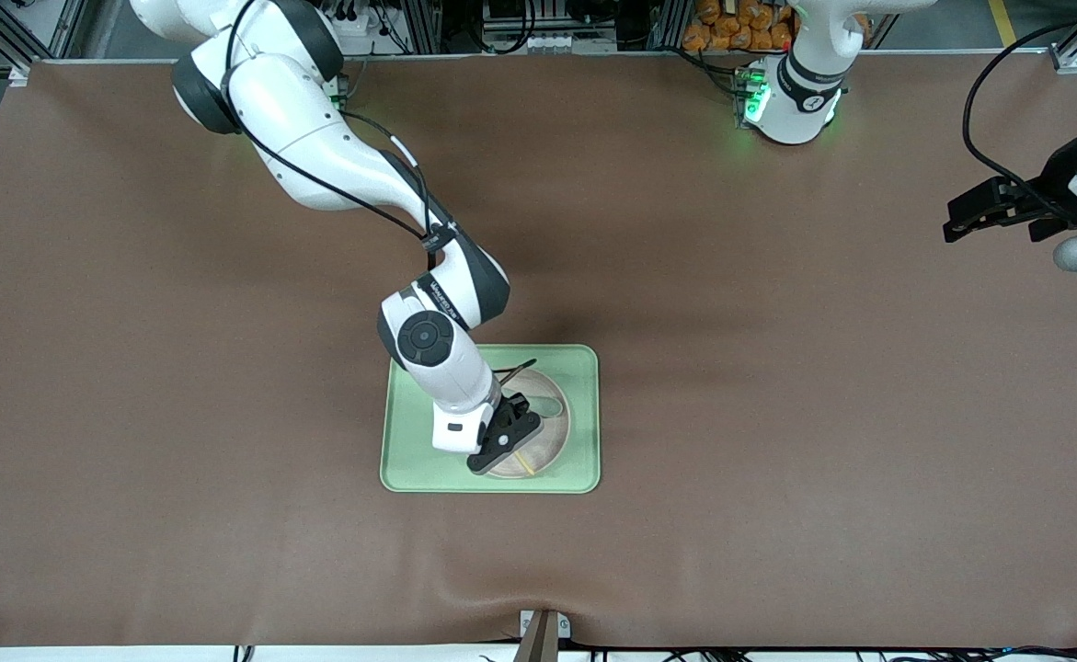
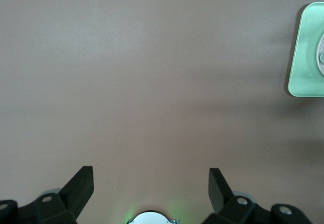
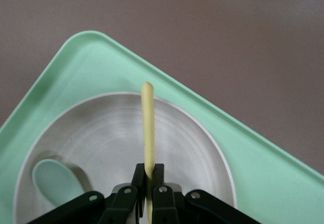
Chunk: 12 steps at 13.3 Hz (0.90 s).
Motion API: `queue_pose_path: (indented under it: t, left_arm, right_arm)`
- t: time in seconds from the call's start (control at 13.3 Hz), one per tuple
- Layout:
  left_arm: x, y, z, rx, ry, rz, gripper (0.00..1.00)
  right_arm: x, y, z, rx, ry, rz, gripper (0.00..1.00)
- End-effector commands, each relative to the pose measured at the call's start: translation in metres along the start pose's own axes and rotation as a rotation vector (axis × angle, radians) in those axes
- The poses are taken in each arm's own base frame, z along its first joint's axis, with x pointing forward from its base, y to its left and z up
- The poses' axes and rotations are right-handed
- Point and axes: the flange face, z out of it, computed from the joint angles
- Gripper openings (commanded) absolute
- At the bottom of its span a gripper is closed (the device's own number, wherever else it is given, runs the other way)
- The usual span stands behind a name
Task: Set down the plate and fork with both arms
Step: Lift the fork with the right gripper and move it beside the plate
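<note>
The cream plate [image 1: 554, 443] lies in the light-green tray [image 1: 406, 464] in the middle of the table. A grey-green spoon [image 1: 549, 405] rests in the plate. My right gripper [image 1: 486, 462] is low over the plate and shut on the pale-yellow fork [image 1: 527, 461]. In the right wrist view the right gripper [image 3: 149, 176] pinches the fork [image 3: 147, 123], whose handle points out over the plate [image 3: 101, 138] toward its rim, with the spoon [image 3: 56, 181] beside it. My left gripper [image 1: 954, 226] waits, open and empty [image 2: 151, 183], above the bare table at the left arm's end.
The brown table mat [image 1: 777, 414] surrounds the tray [image 3: 86, 57] on all sides. A corner of the tray shows in the left wrist view [image 2: 306, 57]. A small bracket [image 1: 543, 630] sits at the table edge nearest the front camera.
</note>
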Motion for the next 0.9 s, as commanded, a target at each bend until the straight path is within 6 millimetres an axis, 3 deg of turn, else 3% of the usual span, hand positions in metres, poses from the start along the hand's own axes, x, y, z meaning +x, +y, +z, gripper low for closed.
queue_pose_path:
  t: [0.0, 0.07, 0.3, 0.45, 0.6, 0.82]
  left_arm:
    - [-0.008, 0.003, -0.002, -0.015, 0.0, -0.015, 1.0]
    - [-0.008, 0.005, -0.002, -0.015, 0.003, -0.012, 1.0]
    - [-0.008, 0.006, -0.002, -0.015, 0.004, -0.008, 1.0]
    - [-0.009, 0.005, -0.004, -0.015, 0.007, -0.002, 1.0]
    - [-0.009, 0.006, -0.003, -0.015, 0.006, 0.002, 1.0]
    - [-0.01, 0.002, -0.006, -0.015, 0.011, -0.004, 1.0]
  right_arm:
    - [0.003, 0.033, -0.025, 0.072, -0.022, 0.159, 0.0]
    - [0.002, 0.061, -0.034, 0.077, -0.019, 0.206, 0.0]
    - [-0.025, 0.116, -0.035, 0.099, -0.092, 0.313, 0.0]
    - [-0.044, 0.14, -0.033, 0.138, -0.115, 0.387, 0.0]
    - [-0.059, 0.154, -0.033, 0.197, -0.112, 0.465, 0.0]
    - [-0.087, 0.149, -0.021, 0.304, -0.034, 0.557, 0.0]
